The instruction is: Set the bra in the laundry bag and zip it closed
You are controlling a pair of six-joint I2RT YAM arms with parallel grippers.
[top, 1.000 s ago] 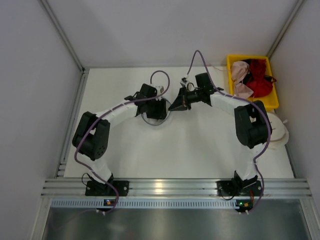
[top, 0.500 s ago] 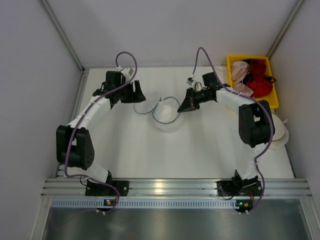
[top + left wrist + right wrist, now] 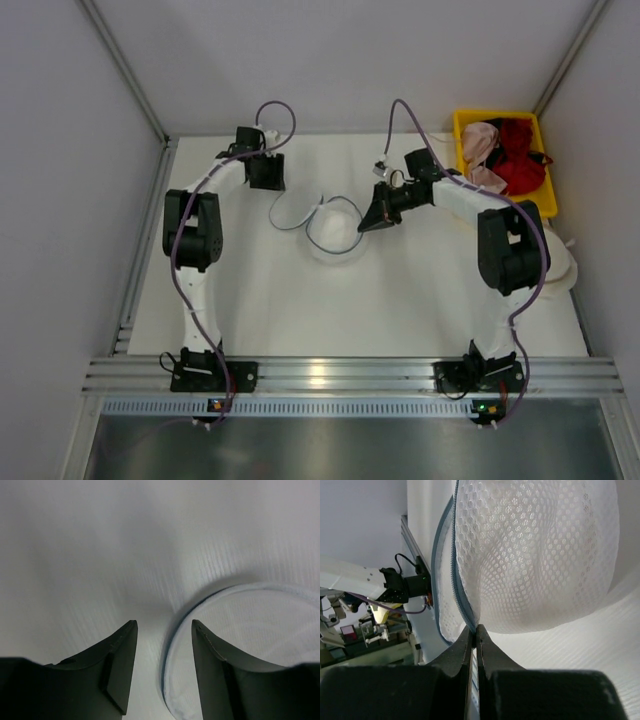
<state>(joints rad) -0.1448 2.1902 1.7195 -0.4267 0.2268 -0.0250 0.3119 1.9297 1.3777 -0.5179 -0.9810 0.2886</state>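
Note:
The laundry bag (image 3: 335,232), round white mesh with a thin dark rim, lies at mid-table with its flap loop (image 3: 292,212) hanging open to the left. It bulges with something white inside. The bra does not show distinctly on its own. My right gripper (image 3: 373,218) is shut on the bag's zipper edge (image 3: 465,611) at its right side, lifting the mesh (image 3: 535,555). My left gripper (image 3: 266,173) is open and empty at the back left, apart from the bag. The bag's rim (image 3: 172,635) lies on the table below its fingers in the left wrist view.
A yellow bin (image 3: 548,208) at the back right holds a pink garment (image 3: 482,150) and a red garment (image 3: 522,160). A cream round pouch (image 3: 560,262) lies at the right edge behind my right arm. Enclosure walls stand close on both sides.
My left gripper has pulled away from the bag to the back left and its elbow has folded inward. The bag now lies uncovered with its flap open. My right gripper keeps its pinch.

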